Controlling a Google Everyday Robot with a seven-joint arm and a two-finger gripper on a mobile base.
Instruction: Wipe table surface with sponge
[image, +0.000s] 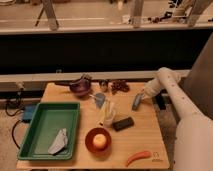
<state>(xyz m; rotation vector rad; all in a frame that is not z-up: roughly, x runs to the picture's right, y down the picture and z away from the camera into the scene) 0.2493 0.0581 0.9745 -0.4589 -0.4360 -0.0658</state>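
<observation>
Sponge (136, 103), a grey-blue rectangular slab with a dull, soft-looking face, stands right of centre in the frame over the pale wood-grain table (145, 137), its long axis tilted steeply from lower left to upper right, its upper end pinched by the white arm's tool (141, 97).

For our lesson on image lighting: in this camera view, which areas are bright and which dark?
Camera view: warm, even light on the table; a dark band behind it; brighter floor along the top; the hand, at the table's right edge by the sponge, is well lit.
</observation>
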